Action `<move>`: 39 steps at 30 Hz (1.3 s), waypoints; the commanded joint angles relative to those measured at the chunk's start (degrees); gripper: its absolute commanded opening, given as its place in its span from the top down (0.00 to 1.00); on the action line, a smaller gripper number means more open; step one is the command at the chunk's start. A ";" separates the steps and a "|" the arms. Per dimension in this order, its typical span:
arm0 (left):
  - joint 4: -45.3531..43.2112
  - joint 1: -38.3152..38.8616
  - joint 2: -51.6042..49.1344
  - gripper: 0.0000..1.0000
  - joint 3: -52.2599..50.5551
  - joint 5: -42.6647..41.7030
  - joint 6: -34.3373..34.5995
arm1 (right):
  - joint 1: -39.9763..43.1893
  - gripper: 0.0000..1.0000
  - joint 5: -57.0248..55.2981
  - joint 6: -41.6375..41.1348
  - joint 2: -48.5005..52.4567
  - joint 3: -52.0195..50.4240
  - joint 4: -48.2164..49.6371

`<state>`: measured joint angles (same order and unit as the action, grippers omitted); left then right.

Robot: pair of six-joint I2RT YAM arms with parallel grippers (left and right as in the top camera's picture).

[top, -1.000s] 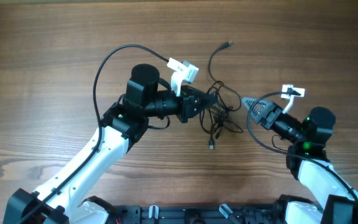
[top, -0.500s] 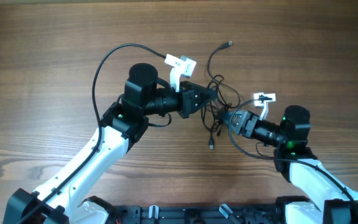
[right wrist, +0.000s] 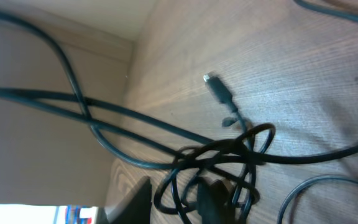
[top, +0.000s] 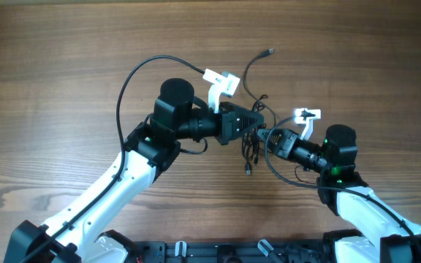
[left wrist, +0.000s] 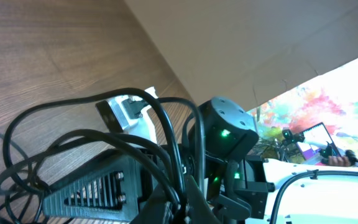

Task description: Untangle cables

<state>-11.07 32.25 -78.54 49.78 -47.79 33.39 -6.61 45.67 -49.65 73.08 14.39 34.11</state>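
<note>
- Black thin knotted cables (top: 252, 145) hang above the wooden table (top: 64, 58) — our left gripper (top: 254, 120) pinches them tight.
- Our right gripper (top: 265, 135) just moved in; holding or not, we cannot tell — pulling apart could start.

- Beyond the cables (top: 249, 152): open table (top: 327, 44), two stray plug ends poke out.
- Either side of them: my left gripper (top: 259, 120) and right gripper (top: 264, 136) crowd in tight.

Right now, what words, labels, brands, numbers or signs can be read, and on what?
No text can be read in any view.
The cables, the wooden table and the larger white bracket show no marking.
The dark panel in the left wrist view's background is too small and blurred to read.
</note>
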 commanded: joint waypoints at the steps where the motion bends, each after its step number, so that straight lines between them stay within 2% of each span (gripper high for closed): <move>1: 2.34 0.11 -0.26 0.96 0.90 -0.09 -1.03 | 0.42 0.96 0.22 0.00 0.22 0.22 3.10; 4: 9.16 0.11 -0.28 0.96 0.90 2.99 -5.46 | 4.37 0.96 7.74 -0.68 0.22 0.22 6.80; 7: 19.26 0.17 -0.28 0.96 0.90 13.97 -5.97 | 11.58 0.96 17.42 -6.43 0.22 0.22 15.63; 9: 23.52 0.17 -0.28 0.96 0.90 16.61 -5.97 | 17.29 0.96 18.62 -11.08 0.22 0.22 20.31; 11: 25.22 0.17 -0.28 0.96 0.90 16.59 -5.99 | 20.35 0.96 17.55 -11.65 0.22 0.22 20.48; 14: 26.56 0.09 0.07 0.96 0.92 15.91 -6.49 | 23.10 0.96 13.18 -11.54 0.22 0.22 13.79; 20: 23.26 0.04 6.43 0.96 0.92 15.50 -13.60 | 23.74 0.95 -2.58 -10.23 0.22 0.22 -10.12; 23: 22.86 -0.66 10.12 0.96 0.92 15.65 -15.26 | 23.74 0.95 -3.50 -6.43 0.22 0.22 -10.80; 26: 21.51 -2.73 13.51 0.96 0.92 15.74 -15.15 | 23.74 0.93 -5.53 -6.03 0.22 0.22 -10.84; 27: 20.26 -3.39 14.73 0.96 0.92 15.74 -14.69 | 23.74 0.80 -5.73 -6.05 0.22 0.22 -10.88; 28: 19.06 -3.56 15.28 0.96 0.92 15.76 -14.19 | 23.74 0.57 -5.66 -6.12 0.22 0.22 -10.97; 29: 17.99 -3.56 15.41 0.96 0.92 15.76 -13.14 | 23.71 0.23 -5.46 -6.32 0.22 0.22 -11.06; 30: 16.85 -3.56 15.41 0.96 0.92 15.80 -12.17 | 23.71 0.00 -4.90 -6.86 0.22 0.22 -11.08; 32: 15.43 -3.50 14.78 0.96 0.90 15.78 -11.47 | 23.71 0.00 -0.24 -7.82 0.22 0.22 -9.94; 36: 13.51 -3.50 11.34 0.96 0.92 15.74 -8.66 | 22.38 0.00 15.85 -3.80 0.22 0.22 3.39; 39: 6.58 -3.50 9.07 0.96 0.92 15.74 -4.11 | 18.45 0.00 18.84 -2.86 0.22 0.22 8.83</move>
<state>0.34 28.95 -67.35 50.26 -32.36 24.01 14.96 56.69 -54.94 73.25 14.35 40.84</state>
